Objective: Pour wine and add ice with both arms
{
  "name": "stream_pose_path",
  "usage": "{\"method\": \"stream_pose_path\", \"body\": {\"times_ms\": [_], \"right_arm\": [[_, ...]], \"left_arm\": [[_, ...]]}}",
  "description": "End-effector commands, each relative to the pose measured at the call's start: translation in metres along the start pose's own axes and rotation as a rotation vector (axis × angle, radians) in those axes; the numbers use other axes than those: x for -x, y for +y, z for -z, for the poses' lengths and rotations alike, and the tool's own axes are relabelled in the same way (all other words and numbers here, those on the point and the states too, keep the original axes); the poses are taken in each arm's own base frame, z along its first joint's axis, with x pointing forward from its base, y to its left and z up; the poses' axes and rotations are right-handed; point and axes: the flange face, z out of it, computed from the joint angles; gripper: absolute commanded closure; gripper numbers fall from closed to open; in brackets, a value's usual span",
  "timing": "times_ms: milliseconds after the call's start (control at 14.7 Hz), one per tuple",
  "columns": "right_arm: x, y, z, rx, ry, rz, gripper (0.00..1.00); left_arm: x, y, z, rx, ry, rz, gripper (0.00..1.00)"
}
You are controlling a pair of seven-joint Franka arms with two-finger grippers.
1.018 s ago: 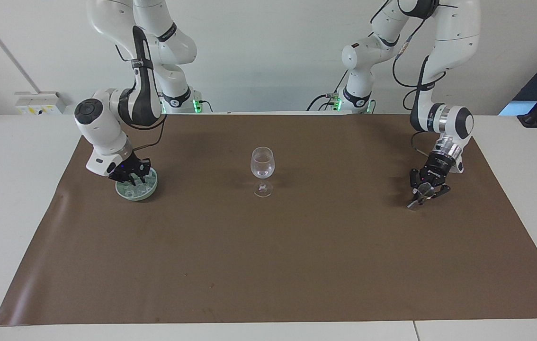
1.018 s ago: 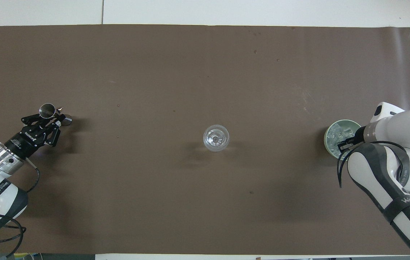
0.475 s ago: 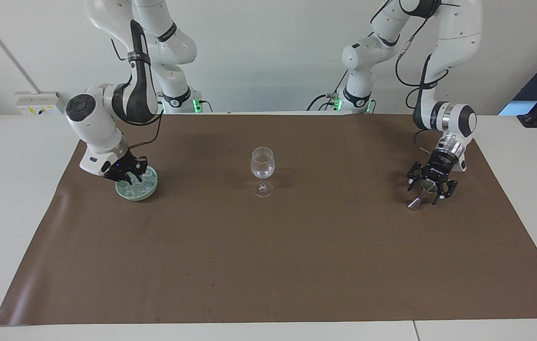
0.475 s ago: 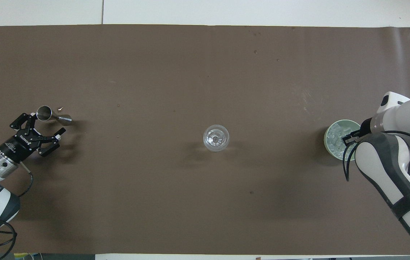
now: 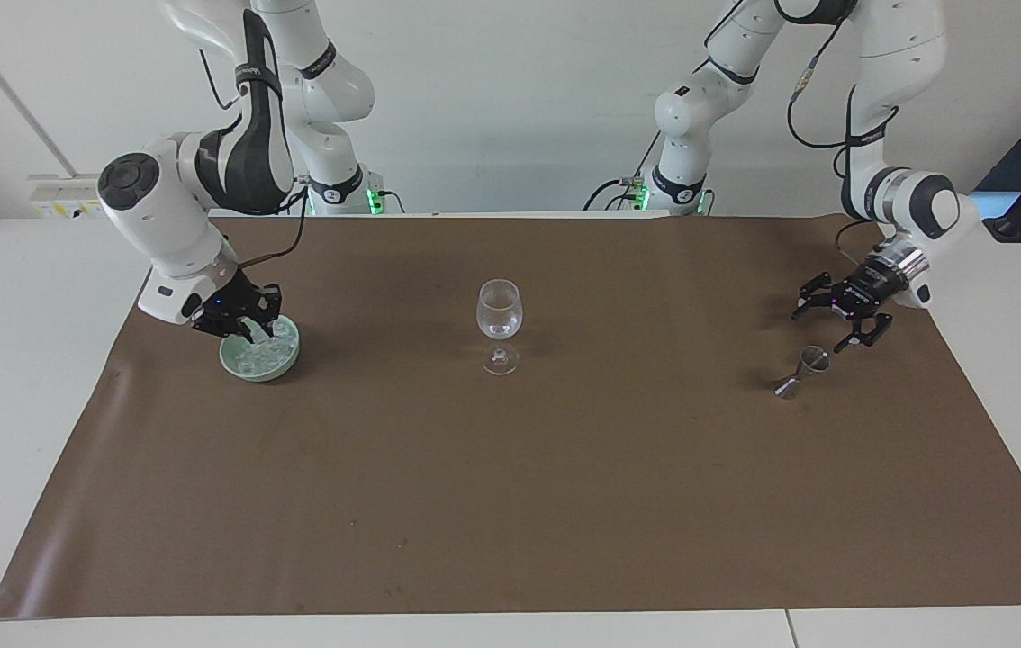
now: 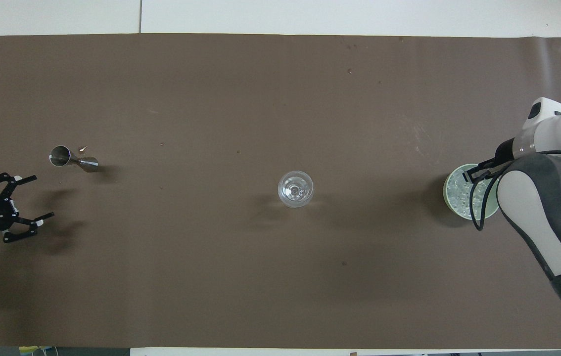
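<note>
Facing view: a stemmed wine glass (image 5: 499, 326) stands mid-mat on the desk (image 5: 6, 360), the landmark here.
Ice: small clear cubes (image 5: 260, 353) heaped in a pale green bowl (image 5: 281, 364), well apart from the glass toward the right arm's end.
Right pincer (image 5: 245, 329): over the bowl, fingertips closed on an ice cube.
Left pincer (image 5: 842, 316): spread wide, holding nothing, well apart from the glass.
Jigger (image 5: 804, 370): steel, lying on its side on the mat.
Change: a second ago the left pincer clasped the jigger; it has let go and drawn back.
</note>
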Motion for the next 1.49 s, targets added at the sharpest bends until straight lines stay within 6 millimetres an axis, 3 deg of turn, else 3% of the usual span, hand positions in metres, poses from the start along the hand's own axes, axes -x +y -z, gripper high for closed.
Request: {"method": "stream_pose_path", "body": {"times_ms": [0, 271, 407, 543, 678, 814, 882, 1085, 1221, 1425], "right_arm": [[-0.02, -0.048, 0.04, -0.008, 0.005, -0.041, 1.0], [-0.044, -0.133, 0.092, -0.015, 0.039, -0.107, 1.0], [-0.057, -0.183, 0.113, -0.052, 0.066, -0.161, 1.0], [-0.066, -0.244, 0.128, -0.06, 0.096, -0.201, 1.0], [-0.068, -0.293, 0.137, -0.063, 0.109, -0.232, 1.0], [-0.065, -0.328, 0.132, -0.048, 0.118, -0.205, 1.0], [-0.07, -0.339, 0.117, -0.018, 0.115, -0.183, 1.0], [-0.08, -0.348, 0.087, 0.007, 0.12, -0.165, 1.0], [-0.077, -0.344, 0.073, 0.008, 0.118, -0.169, 1.0], [-0.069, -0.337, 0.051, -0.005, 0.155, -0.172, 1.0]], "left_arm": [[0.021, 0.045, 0.022, -0.174, 0.079, -0.17, 0.0], [0.08, 0.1, 0.047, -0.339, 0.234, -0.377, 0.0], [0.128, 0.132, 0.043, -0.423, 0.347, -0.51, 0.0], [0.171, 0.151, 0.015, -0.505, 0.43, -0.624, 0.0], [0.23, 0.163, -0.026, -0.621, 0.516, -0.772, 0.0], [0.29, 0.155, -0.06, -0.705, 0.587, -0.901, 0.0], [0.313, 0.15, -0.073, -0.741, 0.616, -0.957, 0.0], [0.354, 0.137, -0.085, -0.768, 0.641, -1.054, 0.0], [0.378, 0.127, -0.098, -0.826, 0.633, -1.18, 0.0], [0.394, 0.113, -0.106, -0.953, 0.629, -1.345, 0.0]]}}
